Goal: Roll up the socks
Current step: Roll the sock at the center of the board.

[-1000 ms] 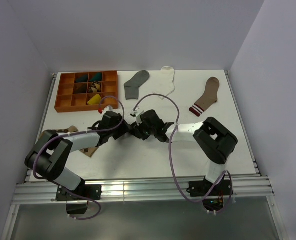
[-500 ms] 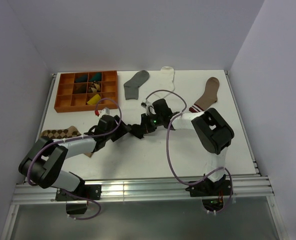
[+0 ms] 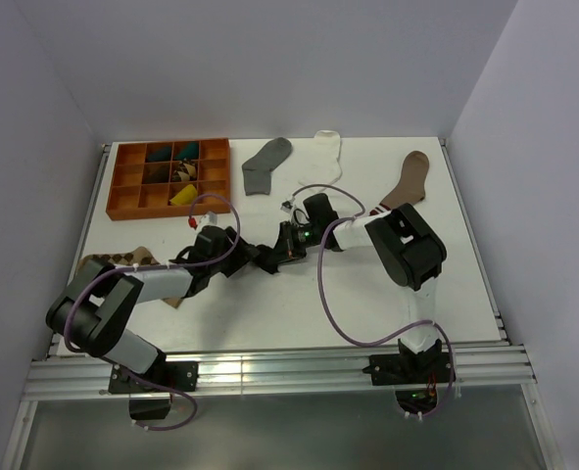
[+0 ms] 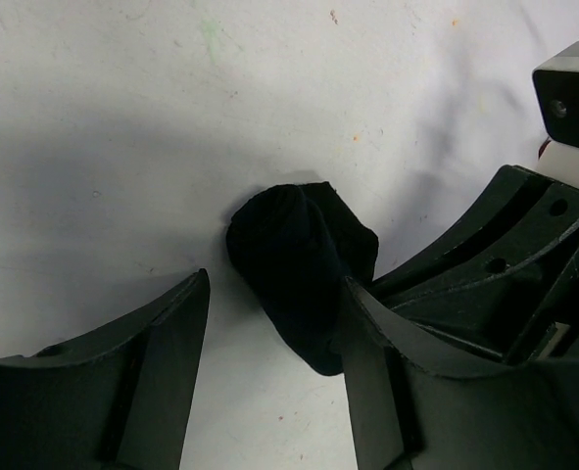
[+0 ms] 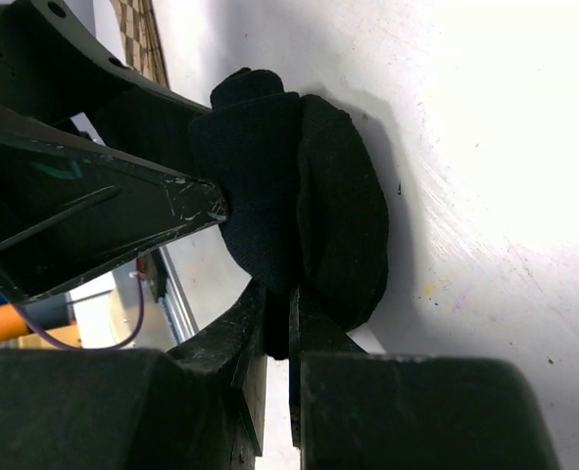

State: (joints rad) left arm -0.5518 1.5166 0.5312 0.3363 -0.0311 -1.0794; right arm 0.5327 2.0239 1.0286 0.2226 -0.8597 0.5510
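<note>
A black sock point(image 4: 299, 259) lies rolled into a thick bundle mid-table point(image 3: 272, 257). My left gripper point(image 4: 274, 284) is open and straddles it; its right finger point(image 4: 387, 372) touches the bundle and the left finger point(image 4: 152, 372) stands apart. My right gripper point(image 5: 281, 294) is shut on a fold of the black sock point(image 5: 299, 186), pinching its near edge. In the top view the left gripper point(image 3: 258, 257) and the right gripper point(image 3: 285, 247) meet over the bundle. A grey sock point(image 3: 266, 164) and a white sock point(image 3: 328, 152) lie flat at the back.
An orange compartment tray point(image 3: 120, 179) with several rolled items sits back left. A brown sock with a striped cuff point(image 3: 404, 186) lies back right. A diamond-patterned sock point(image 3: 113, 262) lies under the left arm. Walls close in the table's left, back and right edges.
The right arm's elbow swung toward the back and its gripper turned in place beside the bundle. The left gripper stayed around the black sock, shifting only slightly.
</note>
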